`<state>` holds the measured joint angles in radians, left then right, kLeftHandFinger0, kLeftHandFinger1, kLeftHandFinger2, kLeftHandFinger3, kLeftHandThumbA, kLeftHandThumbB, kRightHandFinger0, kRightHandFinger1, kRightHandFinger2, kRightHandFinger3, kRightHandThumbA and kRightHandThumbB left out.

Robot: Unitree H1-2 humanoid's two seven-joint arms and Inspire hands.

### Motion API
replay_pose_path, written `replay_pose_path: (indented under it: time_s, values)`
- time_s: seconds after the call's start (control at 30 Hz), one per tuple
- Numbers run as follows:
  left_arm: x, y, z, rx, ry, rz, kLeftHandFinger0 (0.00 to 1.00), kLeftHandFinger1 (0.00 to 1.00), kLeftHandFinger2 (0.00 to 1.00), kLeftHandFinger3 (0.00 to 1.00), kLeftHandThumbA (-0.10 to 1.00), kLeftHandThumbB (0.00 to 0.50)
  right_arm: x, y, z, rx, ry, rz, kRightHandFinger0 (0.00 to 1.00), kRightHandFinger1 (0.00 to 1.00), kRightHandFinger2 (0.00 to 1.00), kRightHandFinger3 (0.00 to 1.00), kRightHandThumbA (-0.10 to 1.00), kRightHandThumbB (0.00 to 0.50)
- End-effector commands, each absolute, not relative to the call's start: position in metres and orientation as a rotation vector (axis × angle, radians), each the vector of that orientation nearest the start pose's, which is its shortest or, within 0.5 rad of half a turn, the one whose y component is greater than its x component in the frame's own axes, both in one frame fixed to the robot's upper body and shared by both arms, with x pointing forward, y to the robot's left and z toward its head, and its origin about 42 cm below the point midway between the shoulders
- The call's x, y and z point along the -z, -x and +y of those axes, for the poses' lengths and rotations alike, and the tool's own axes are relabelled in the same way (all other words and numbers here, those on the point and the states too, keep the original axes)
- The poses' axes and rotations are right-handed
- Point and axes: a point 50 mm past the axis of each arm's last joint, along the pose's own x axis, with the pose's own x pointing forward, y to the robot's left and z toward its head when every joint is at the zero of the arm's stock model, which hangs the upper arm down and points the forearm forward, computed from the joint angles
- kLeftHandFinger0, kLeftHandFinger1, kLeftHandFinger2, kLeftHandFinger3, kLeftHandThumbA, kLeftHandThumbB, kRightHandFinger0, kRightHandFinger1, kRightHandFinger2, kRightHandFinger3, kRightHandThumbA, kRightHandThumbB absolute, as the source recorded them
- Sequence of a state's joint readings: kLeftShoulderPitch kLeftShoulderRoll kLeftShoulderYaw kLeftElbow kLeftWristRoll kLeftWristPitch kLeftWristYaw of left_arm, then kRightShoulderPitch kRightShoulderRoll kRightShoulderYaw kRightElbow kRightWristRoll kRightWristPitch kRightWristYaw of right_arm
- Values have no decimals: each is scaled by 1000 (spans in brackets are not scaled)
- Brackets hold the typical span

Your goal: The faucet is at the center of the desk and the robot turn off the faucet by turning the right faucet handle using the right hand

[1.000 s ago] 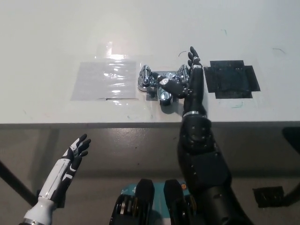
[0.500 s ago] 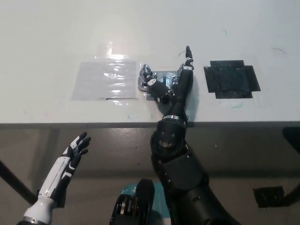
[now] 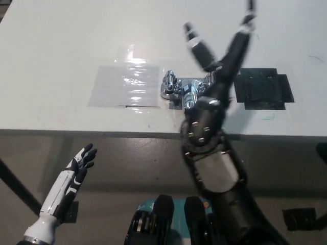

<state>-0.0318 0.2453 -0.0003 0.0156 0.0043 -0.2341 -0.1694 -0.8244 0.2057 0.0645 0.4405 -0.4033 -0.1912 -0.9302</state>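
Black right hand (image 3: 225, 43) raised high over the white table (image 3: 61, 46), fingers (image 3: 200, 46) spread wide apart and clasping nothing, blurred with motion. Chrome faucet (image 3: 180, 89) below and to the left of that hand, near the table's front edge at the middle, clear of the fingers; left handle (image 3: 168, 84) plain to see, right handle mostly hidden behind the black forearm (image 3: 207, 120), so contact there cannot be told. Clear plastic sheet (image 3: 125, 86) just left of the faucet, black tape patch (image 3: 263, 87) to its right, partly crossed by the arm. White left hand (image 3: 82, 161) resting low at the lower left, below the table edge, fingers loosely apart and empty. Against half a second ago: right hand then lying low beside the faucet's right side with fingers extended along the table, now lifted well above it and opened wider; forearm swung more upright and nearer the camera. Whole scene also shifted slightly rightward and downward, a move of the camera, not of the faucet, sheet or tape. Left hand much as before.
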Motion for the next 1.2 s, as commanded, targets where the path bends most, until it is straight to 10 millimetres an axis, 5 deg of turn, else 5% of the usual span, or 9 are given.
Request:
replay_pose_path:
  time_s: [0.0,0.13,0.23,0.43,0.57,0.73,0.83,1.07,1.17]
  values:
    - [-134,-294,280,222,-286,-287,1000,1000,1000,1000,970,406,-374,-406,-85,653,-62,-1071,1000,1000,1000,1000,1000,252]
    - [-137,-296,280,219,-294,-292,1000,1000,1000,1000,976,403,-392,-352,-102,537,-34,-1278,1000,1000,1000,1000,1000,256]
    - [-137,-295,280,222,-290,-286,1000,1000,1000,1000,978,403,-388,-319,-111,412,4,-1388,1000,1000,1000,1000,1000,192]
    - [-139,-299,281,225,-285,-292,1000,1000,1000,1000,971,413,-338,-275,-145,141,244,-1320,1000,1000,1000,1000,1000,202]
    - [-139,-298,281,224,-295,-292,1000,1000,1000,1000,984,410,-296,-278,-171,57,323,-1213,1000,1000,1000,1000,1000,168]
    - [-140,-300,282,226,-287,-297,1000,1000,1000,1000,975,412,-237,-283,-213,-44,401,-888,1000,1000,1000,1000,1000,314]
    - [-140,-301,282,226,-279,-298,1000,1000,1000,1000,964,410,-219,-286,-228,-59,421,-785,1000,1000,1000,1000,1000,335]
    - [-139,-299,280,231,-275,-302,1000,1000,1000,1000,960,393,-187,-299,-250,-55,451,-687,1000,1000,1000,1000,1000,291]
    - [-141,-301,282,229,-287,-304,1000,1000,1000,1000,972,398,-159,-308,-247,-54,318,-581,1000,1000,1000,1000,1000,224]
